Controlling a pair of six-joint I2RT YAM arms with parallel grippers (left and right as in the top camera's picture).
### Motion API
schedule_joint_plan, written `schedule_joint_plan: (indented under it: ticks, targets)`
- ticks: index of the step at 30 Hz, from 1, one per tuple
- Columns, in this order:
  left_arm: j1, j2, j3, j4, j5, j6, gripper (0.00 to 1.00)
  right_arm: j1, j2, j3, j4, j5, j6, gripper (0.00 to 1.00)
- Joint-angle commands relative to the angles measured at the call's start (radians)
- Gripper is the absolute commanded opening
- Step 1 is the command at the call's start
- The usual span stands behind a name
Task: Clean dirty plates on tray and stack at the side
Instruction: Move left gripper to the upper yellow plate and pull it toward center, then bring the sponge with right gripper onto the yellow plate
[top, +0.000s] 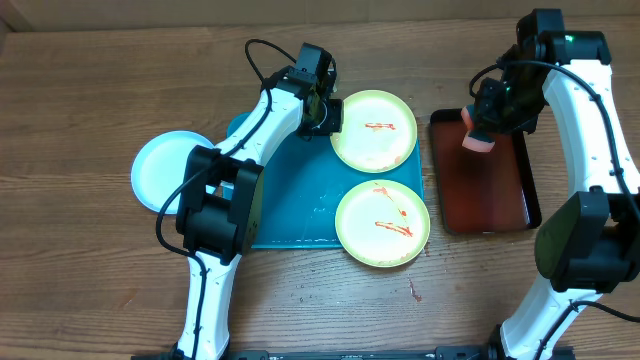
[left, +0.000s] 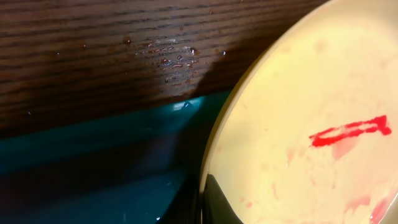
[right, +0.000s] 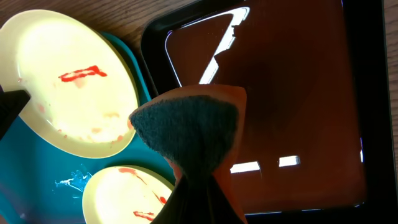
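Two yellow-green plates with red sauce streaks lie on the right part of the turquoise tray (top: 290, 205): a far plate (top: 373, 130) and a near plate (top: 382, 222). A mint-white plate (top: 163, 170) lies on the table left of the tray. My left gripper (top: 325, 118) is shut on the far plate's left rim; the left wrist view shows a finger (left: 208, 199) on that plate (left: 311, 124) above the tray (left: 93, 174). My right gripper (top: 482, 122) is shut on an orange sponge (right: 186, 124) with a dark scouring face. It holds the sponge above the dark red tray (top: 485, 190).
The dark red, black-rimmed tray (right: 298, 93) stands right of the turquoise tray. Both yellow-green plates also show in the right wrist view, far plate (right: 68, 93) and near plate (right: 127, 193). A small red sauce spot (top: 413, 292) marks the wooden table in front.
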Motion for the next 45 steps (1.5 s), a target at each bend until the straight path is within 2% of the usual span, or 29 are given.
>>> schedule_joint_plan:
  ticks: [1, 4, 11, 15, 20, 22, 28, 34, 45]
  targets:
    - [0.042, -0.008, 0.034, -0.044, -0.016, 0.052, 0.04, -0.002, -0.025, -0.002, 0.003, 0.002, -0.002, 0.05]
    - [0.091, -0.034, 0.063, -0.132, -0.017, 0.090, 0.04, -0.002, -0.025, -0.002, 0.004, 0.002, -0.002, 0.05]
    - [0.207, -0.070, 0.076, -0.338, -0.017, 0.368, 0.04, -0.002, -0.025, -0.002, 0.005, 0.001, -0.001, 0.05]
    - [0.243, -0.069, 0.068, -0.384, -0.017, 0.440, 0.04, 0.005, -0.025, -0.002, 0.017, -0.015, -0.002, 0.04]
    - [0.248, -0.069, 0.068, -0.423, 0.006, 0.428, 0.04, 0.061, -0.025, -0.002, 0.064, -0.116, -0.002, 0.04]
    - [0.242, -0.069, 0.066, -0.452, 0.010, 0.381, 0.04, 0.109, -0.025, -0.002, 0.103, -0.146, 0.002, 0.04]
    - [0.232, -0.069, 0.021, -0.476, 0.010, 0.252, 0.04, 0.297, -0.013, -0.002, 0.264, -0.130, 0.170, 0.04]
    - [0.232, -0.069, -0.001, -0.455, 0.009, 0.125, 0.04, 0.472, 0.062, -0.002, 0.357, 0.005, 0.327, 0.04]
    - [0.232, -0.069, -0.001, -0.427, -0.024, 0.120, 0.04, 0.571, 0.233, -0.002, 0.448, 0.066, 0.371, 0.04]
